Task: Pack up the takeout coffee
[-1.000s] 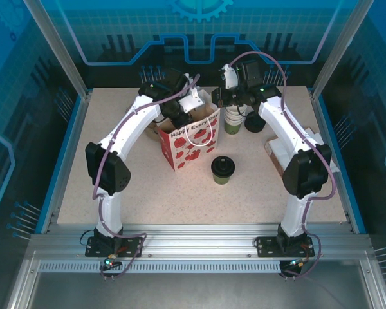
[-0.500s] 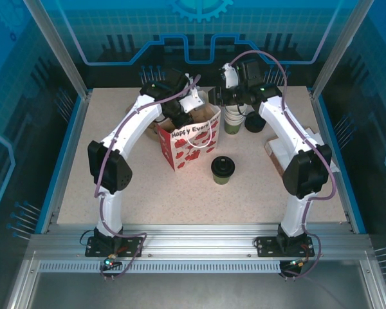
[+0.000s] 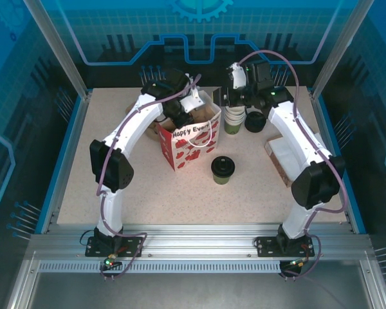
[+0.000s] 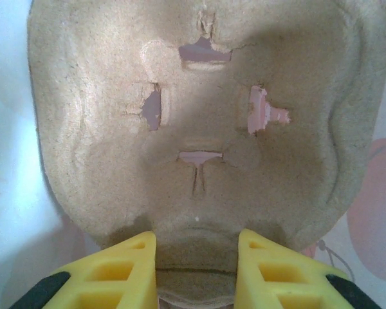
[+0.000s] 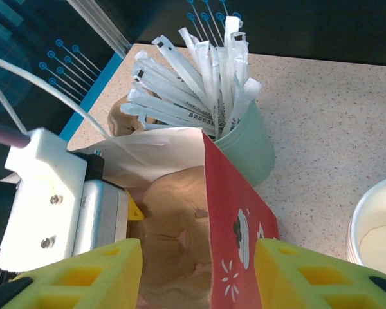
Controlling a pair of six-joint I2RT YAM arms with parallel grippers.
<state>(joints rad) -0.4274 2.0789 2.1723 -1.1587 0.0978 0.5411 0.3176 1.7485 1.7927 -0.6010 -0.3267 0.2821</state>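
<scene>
The takeout coffee (image 3: 222,170), a dark green cup with a black lid, stands on the table to the right of a red-and-white gift bag (image 3: 190,138). My left gripper (image 3: 186,109) reaches down into the bag's open top. In the left wrist view my left gripper (image 4: 196,270) is shut on the rim of a brown pulp cup carrier (image 4: 199,116). My right gripper (image 3: 220,98) hovers at the bag's back right corner. Its yellow fingers (image 5: 77,277) stand open on either side of the bag's red wall (image 5: 235,225), apart from it.
A stack of white-rimmed cups (image 3: 234,116) and black lids (image 3: 255,121) stand behind the coffee. A pale green cup of white sticks (image 5: 244,145) sits just beyond the bag. A white and brown box (image 3: 278,154) lies under the right arm.
My right gripper has opened and let go of the bag's edge, and its arm has drawn slightly right. The left gripper and the carrier have stayed put in the bag.
</scene>
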